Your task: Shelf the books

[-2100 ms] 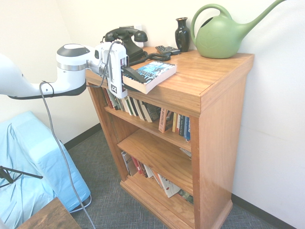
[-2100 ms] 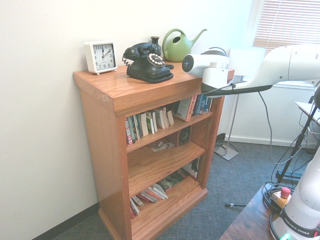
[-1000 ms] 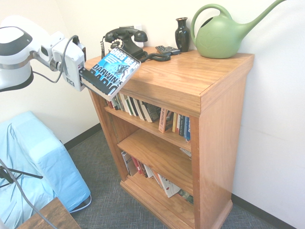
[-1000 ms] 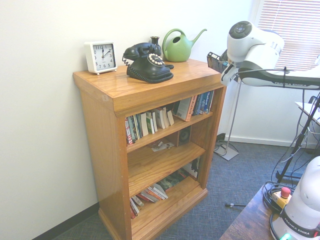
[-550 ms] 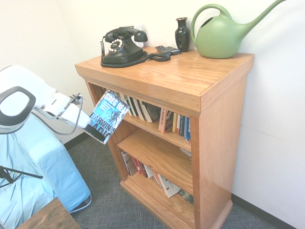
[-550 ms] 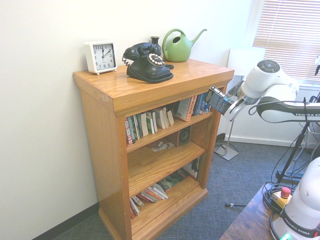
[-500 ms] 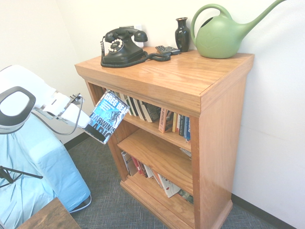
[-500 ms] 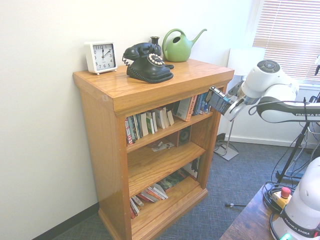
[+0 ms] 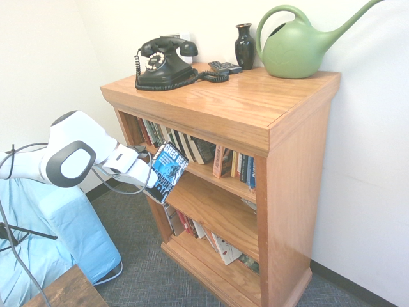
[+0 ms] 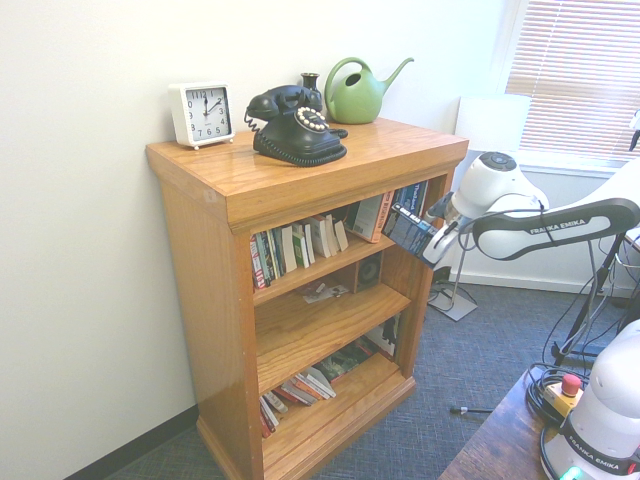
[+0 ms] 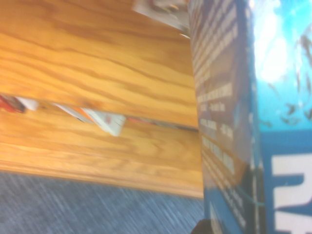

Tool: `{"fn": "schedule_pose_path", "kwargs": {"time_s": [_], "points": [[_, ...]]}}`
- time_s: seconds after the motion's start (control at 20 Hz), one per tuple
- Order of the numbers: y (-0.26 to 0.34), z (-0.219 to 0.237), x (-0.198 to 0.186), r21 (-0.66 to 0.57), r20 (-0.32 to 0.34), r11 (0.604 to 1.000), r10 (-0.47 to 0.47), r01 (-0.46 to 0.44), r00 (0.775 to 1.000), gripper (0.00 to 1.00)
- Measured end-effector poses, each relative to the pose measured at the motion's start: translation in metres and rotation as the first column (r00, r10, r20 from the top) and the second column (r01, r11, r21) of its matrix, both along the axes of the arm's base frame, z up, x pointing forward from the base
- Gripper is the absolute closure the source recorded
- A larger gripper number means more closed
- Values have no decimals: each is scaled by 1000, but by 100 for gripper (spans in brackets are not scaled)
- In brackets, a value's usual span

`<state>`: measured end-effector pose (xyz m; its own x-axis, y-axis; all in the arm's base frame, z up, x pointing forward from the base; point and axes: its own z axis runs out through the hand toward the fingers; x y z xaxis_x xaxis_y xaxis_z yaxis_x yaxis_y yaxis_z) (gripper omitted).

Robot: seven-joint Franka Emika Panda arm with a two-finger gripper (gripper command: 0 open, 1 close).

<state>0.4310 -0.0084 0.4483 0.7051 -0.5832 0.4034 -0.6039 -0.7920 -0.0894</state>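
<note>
The thick paperback (image 9: 167, 171) with its blue, white and black cover hangs tilted in front of the honey-brown bookcase (image 9: 281, 160), level with the upper shelf. My gripper (image 9: 148, 182) is shut on the book's lower end. From the other side the book (image 10: 406, 230) shows by the bookcase's (image 10: 200, 260) right front post, held by the gripper (image 10: 432, 248). Close up, the wrist view fills with the book's blue cover and back (image 11: 234, 122) against wooden shelf boards (image 11: 97, 73).
On the bookcase top stand a black telephone (image 9: 163, 61), a dark vase (image 9: 244, 46), a green watering can (image 9: 300, 45) and a white clock (image 10: 201, 113). Rows of books (image 9: 192, 148) fill the upper shelf; more lean on the lowest (image 9: 204, 236). A blue-draped object (image 9: 45, 230) stands left.
The arm has swung down and in towards the bookcase, carrying the book from out in front at upper-shelf height to just before the upper shelf opening.
</note>
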Motion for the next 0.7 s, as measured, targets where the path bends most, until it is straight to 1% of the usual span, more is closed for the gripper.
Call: {"fn": "schedule_pose_path", "kwargs": {"time_s": [0.25,0.5,0.7], "points": [[-7,-18,40,23,-15,1000,-4,5,1000,100],[-18,-34,60,47,-2,998,-34,34,999,100],[-16,-34,76,58,8,997,-43,42,999,100]]}}
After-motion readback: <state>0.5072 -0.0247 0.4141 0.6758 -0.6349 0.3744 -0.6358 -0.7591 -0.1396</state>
